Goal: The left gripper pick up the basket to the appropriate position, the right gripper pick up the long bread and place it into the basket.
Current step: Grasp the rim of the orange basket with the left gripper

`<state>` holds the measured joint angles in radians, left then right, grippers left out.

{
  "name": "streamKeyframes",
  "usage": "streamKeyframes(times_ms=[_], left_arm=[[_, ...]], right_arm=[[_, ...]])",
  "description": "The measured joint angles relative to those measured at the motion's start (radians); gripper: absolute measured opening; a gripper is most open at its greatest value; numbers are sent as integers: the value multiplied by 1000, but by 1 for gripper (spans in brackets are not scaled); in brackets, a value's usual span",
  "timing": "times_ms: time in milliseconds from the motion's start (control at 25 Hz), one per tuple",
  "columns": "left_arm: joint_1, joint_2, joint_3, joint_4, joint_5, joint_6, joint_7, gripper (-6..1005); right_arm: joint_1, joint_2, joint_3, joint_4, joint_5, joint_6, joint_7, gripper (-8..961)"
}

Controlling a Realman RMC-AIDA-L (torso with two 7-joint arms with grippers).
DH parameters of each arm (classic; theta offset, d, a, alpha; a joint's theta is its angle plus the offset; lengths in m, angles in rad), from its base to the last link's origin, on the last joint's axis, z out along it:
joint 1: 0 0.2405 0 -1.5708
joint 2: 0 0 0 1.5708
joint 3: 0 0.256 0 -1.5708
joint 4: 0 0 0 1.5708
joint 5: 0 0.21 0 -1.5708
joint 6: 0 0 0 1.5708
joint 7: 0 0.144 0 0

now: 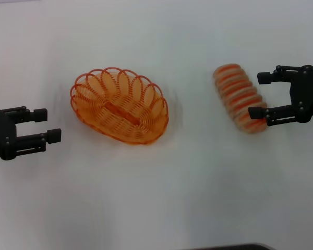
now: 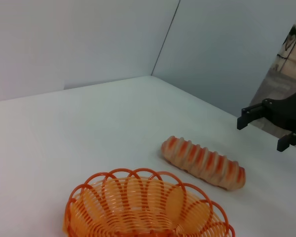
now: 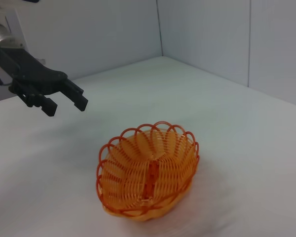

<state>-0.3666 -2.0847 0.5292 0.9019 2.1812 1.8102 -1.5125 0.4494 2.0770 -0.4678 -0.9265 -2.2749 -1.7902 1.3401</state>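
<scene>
Tabletop [image 1: 156, 208]: white, plain; carries everything listed.
Basket [image 1: 119, 105]: orange wire oval, empty, sitting at 10 o'clock from the head view's centre; nothing touches it.
Long bread [image 1: 240, 97]: tan, red-striped loaf at 2 o'clock, lying on the tabletop, well apart from the basket.
Right gripper [image 1: 262, 95]: at 3 o'clock, fingers spread wide, one tip well above the loaf's near end, the other clear of it.
Left gripper [image 1: 47, 125]: at 9 o'clock, fingers parted, holding nothing, near the basket rim without contact.
Risk, bread: a grasp this near the end could let the ribbed loaf pivot or slip.
Risk, basket: thin scalloped loops may slide between the fingers.
</scene>
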Motion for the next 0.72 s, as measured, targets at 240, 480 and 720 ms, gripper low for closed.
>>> streamKeyframes(times_ms=[240, 480, 720], left_arm=[[0, 0, 0, 0, 0, 0, 0, 691], [-16, -1, -21, 0, -6, -1, -65, 691], [-65, 2, -74, 0, -8, -40, -289, 690]], right_arm=[[0, 0, 0, 0, 0, 0, 1, 945], [0, 0, 0, 0, 0, 0, 3, 946], [2, 0, 0, 0, 0, -2, 3, 946]])
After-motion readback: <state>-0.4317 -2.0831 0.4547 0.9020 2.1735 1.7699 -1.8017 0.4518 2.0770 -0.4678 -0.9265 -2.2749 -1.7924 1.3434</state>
